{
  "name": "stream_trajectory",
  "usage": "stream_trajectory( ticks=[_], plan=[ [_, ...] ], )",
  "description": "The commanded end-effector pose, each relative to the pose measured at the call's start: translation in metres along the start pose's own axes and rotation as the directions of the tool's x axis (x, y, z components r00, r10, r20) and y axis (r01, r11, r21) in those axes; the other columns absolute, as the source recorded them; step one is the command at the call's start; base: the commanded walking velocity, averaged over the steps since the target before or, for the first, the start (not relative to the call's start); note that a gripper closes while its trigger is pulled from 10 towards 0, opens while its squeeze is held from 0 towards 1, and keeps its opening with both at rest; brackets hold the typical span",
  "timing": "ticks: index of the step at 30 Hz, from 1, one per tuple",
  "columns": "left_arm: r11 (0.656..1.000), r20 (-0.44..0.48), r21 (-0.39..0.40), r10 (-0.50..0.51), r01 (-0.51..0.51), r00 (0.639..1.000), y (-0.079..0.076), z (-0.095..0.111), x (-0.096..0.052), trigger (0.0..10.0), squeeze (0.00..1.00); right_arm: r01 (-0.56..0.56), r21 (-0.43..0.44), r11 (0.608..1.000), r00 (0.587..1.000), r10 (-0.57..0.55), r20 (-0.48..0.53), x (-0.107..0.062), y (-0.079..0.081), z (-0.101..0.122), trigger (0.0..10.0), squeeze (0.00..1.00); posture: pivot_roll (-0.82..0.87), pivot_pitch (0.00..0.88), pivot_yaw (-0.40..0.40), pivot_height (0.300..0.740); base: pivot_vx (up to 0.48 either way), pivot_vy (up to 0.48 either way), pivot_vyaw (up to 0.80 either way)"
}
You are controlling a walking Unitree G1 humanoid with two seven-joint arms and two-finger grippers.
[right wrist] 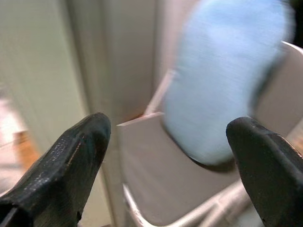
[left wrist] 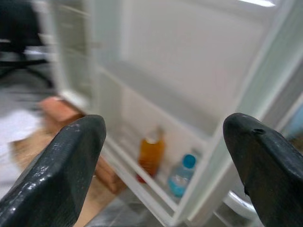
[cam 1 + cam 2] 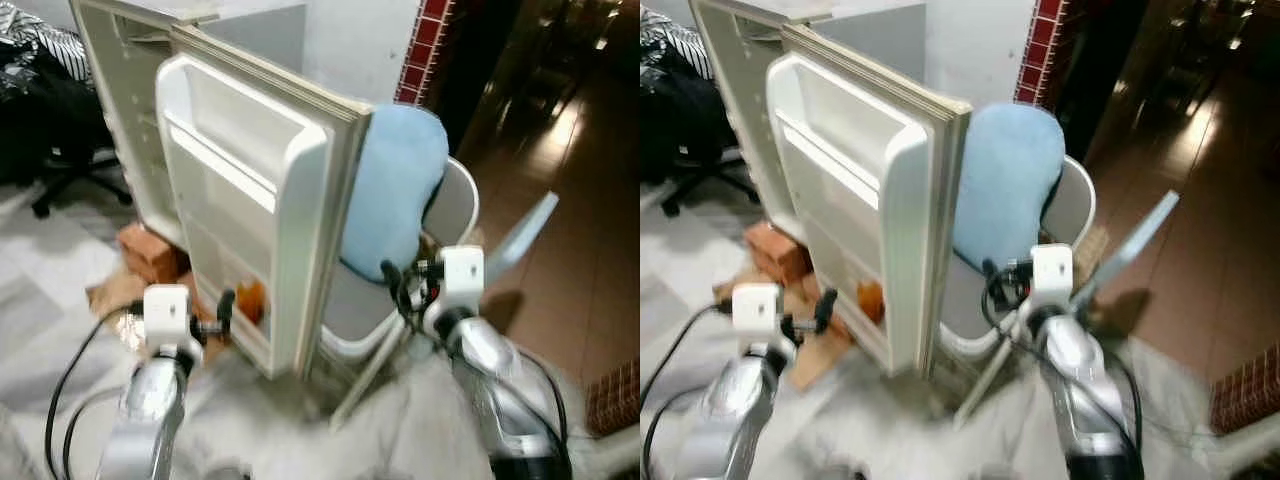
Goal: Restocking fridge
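fridge door (image 3: 245, 190) open, orange bottle (image 2: 150, 153) blurred

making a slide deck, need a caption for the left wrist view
Open left pincer faces white fridge door shelf holding orange juice bottle and blue-capped bottle.

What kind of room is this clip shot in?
Probably a lived-in home corner rather than a fitted kitchen: a small white fridge stands open on a pale floor, propped on bricks, beside a folding chair with a blue cushion and a black office chair.
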State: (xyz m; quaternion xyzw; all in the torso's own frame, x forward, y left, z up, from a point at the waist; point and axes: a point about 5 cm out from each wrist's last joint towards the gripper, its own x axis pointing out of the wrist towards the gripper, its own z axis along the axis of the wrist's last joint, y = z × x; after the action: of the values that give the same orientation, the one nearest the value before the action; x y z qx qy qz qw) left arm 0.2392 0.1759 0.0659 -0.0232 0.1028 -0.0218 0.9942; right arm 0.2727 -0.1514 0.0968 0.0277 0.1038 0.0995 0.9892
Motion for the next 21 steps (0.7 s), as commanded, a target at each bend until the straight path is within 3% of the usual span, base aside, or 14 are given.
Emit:
stream_trajectory(
  ticks=[1,11,21],
  plan=[
    [1.0,-0.014,-0.001,0.007,-0.007,1.0,-0.0016,-0.0028,-0.0012,10.0,0.0,0.01,-0.002,1.0,1.0,-0.01,0.001,-0.0003,-0.0036,-0.0001,10.0,0.0,0.04,0.0,-0.046,0.74,0.0,-0.364,0.0],
    [1.0,-0.01,0.001,0.019,-0.019,1.0,0.0001,-0.002,-0.001,10.0,0.0,0.012,0.002,1.0,1.0,-0.012,0.002,0.0008,-0.0035,-0.0003,10.0,0.0,0.05,0.0,-0.049,0.74,0.0,-0.333,0.0],
    [0.999,0.063,-0.012,0.037,-0.037,0.997,0.0043,0.0066,-0.0033,10.0,0.0,0.012,0.016,1.0,1.0,-0.012,0.013,0.0022,-0.0024,-0.0007,10.0,0.0,0.06,0.0,-0.054,0.74,0.0,0.0,0.0]
  ],
)
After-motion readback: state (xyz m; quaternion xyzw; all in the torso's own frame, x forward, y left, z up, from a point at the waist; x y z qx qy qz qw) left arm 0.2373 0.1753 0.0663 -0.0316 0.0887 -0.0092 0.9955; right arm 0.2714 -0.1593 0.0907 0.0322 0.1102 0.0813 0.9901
